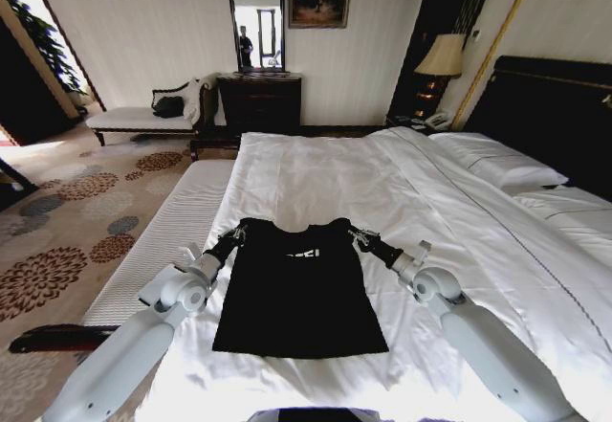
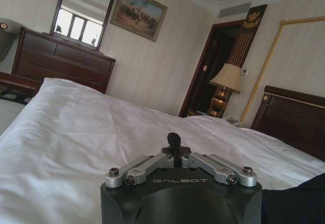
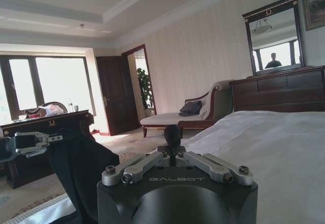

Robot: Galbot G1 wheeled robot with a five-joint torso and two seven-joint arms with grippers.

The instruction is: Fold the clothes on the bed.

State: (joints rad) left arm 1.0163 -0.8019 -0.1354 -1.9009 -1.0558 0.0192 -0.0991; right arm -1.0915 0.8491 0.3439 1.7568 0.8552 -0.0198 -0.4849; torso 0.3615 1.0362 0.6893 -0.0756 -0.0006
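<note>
Left gripper (image 1: pixel 238 233) and right gripper (image 1: pixel 360 240) each pinch a T-shirt (image 1: pixel 298 293) shoulder at frame centre on the bed (image 1: pixel 316 168); next, seemingly, both lift evenly for the fold.

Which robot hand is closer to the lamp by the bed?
The right one. The right gripper is at the T-shirt's shoulder on the side of the bed toward the lamp; the left gripper is at the other shoulder, farther away.
</note>
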